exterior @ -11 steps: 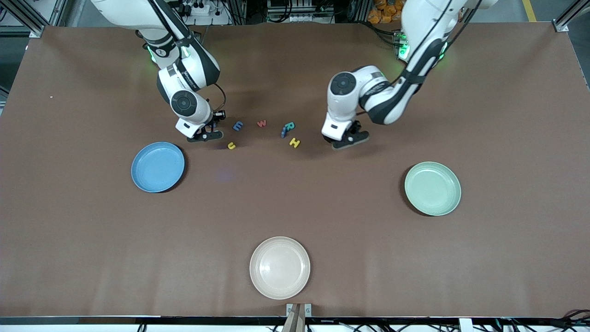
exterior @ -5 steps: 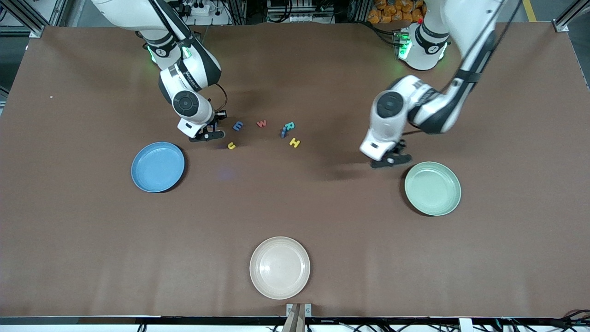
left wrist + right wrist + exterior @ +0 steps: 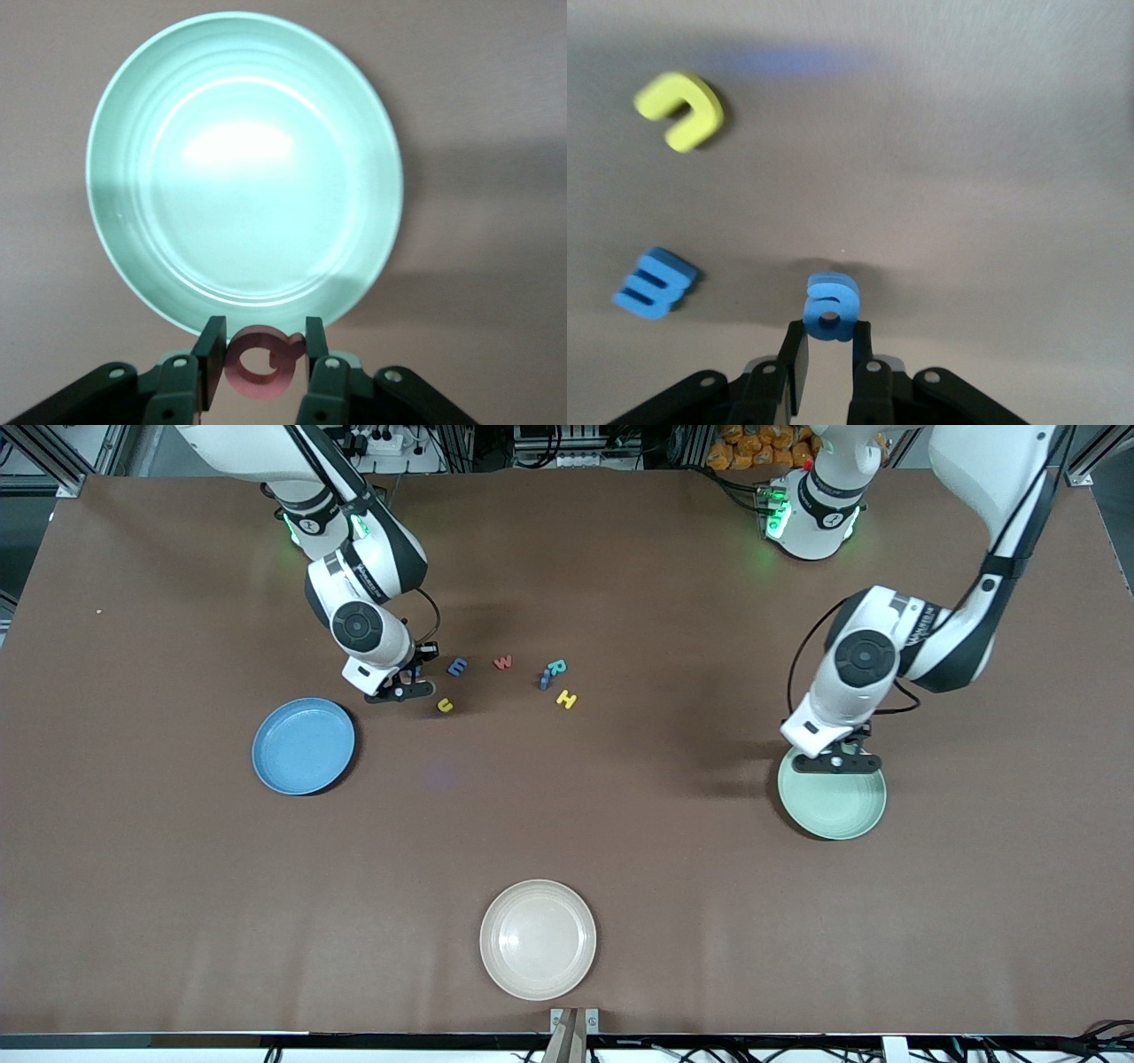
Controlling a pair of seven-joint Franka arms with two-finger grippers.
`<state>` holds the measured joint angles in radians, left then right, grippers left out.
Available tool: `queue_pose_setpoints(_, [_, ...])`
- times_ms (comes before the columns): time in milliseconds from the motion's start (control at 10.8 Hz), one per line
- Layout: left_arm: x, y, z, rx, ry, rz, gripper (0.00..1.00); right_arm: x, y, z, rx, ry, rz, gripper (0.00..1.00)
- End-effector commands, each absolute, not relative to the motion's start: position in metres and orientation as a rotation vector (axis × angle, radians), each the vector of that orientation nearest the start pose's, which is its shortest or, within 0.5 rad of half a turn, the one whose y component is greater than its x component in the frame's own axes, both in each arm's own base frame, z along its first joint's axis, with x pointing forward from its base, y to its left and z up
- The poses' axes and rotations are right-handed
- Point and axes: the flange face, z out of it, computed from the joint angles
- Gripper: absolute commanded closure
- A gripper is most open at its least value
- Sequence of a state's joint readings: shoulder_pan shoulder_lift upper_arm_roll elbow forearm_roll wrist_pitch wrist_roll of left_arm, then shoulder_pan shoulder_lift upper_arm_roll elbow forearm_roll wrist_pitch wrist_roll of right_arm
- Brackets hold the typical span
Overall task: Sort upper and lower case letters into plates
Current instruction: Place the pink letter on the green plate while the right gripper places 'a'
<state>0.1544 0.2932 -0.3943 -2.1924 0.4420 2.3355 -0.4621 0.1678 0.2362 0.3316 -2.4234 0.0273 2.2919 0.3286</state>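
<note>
The left gripper, clamped on a red letter, hangs over the mint plate's rim, while the right gripper pinches a blue letter above the tabletop.

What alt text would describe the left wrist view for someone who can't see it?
The left gripper is shut on a small red letter, hanging over the edge of an empty pale mint green plate that fills most of the view, on a brown table.
</note>
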Motion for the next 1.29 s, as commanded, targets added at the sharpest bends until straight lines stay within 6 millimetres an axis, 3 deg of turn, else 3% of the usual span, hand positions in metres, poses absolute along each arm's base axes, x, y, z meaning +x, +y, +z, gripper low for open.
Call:
queue_pose_setpoints(0, [0.533, -0.112, 0.245, -2.924, 0.193, 0.051, 0.98, 0.423, 0.217, 0.229, -3.123, -0.176, 0.585, 1.00])
queue_pose_setpoints(92, [0.535, -0.108, 0.246, -2.924, 0.217, 0.047, 0.98, 0.436, 0.206, 0.238, -3.117, -0.147, 0.594, 1.00])
queue_pose_setpoints(185, [0.536, -0.105, 0.246, -2.925, 0.217, 0.049, 0.88, 0.451, 0.198, 0.251, -3.108, -0.142, 0.608, 1.00])
queue_pose_setpoints(277, [0.536, -0.105, 0.244, -2.927, 0.216, 0.056, 0.71, 0.463, 0.190, 0.262, -3.102, -0.133, 0.602, 1.00])
queue_pose_setpoints(370, [0.538, -0.106, 0.245, -2.929, 0.214, 0.049, 0.40, 0.476, 0.178, 0.270, -3.097, -0.140, 0.592, 1.00])
queue_pose_setpoints(462, [0.539, -0.106, 0.246, -2.930, 0.211, 0.047, 0.23, 0.487, 0.156, 0.273, -3.084, -0.142, 0.580, 1.00])
queue_pose_setpoints(555, [0.539, -0.107, 0.246, -2.930, 0.216, 0.046, 0.15, 0.500, 0.128, 0.274, -3.066, -0.148, 0.564, 1.00])
queue_pose_setpoints(739, [0.538, -0.112, 0.246, -2.941, 0.188, 0.046, 0.15, 0.518, 0.071, 0.274, -3.038, -0.180, 0.538, 1.00])
queue_pose_setpoints(924, [0.536, -0.123, 0.247, -3.010, 0.018, 0.077, 0.15, 0.528, 0.033, 0.266, -3.036, -0.201, 0.534, 1.00])
queue_pose_setpoints(1109, [0.534, -0.152, 0.254, -3.100, -0.170, 0.112, 0.15, 0.542, 0.016, 0.257, -3.054, -0.185, 0.530, 0.99])
queue_pose_setpoints(1202, [0.533, -0.172, 0.255, -3.149, -0.301, 0.130, 0.15, 0.551, 0.008, 0.253, -3.057, -0.164, 0.513, 0.93])
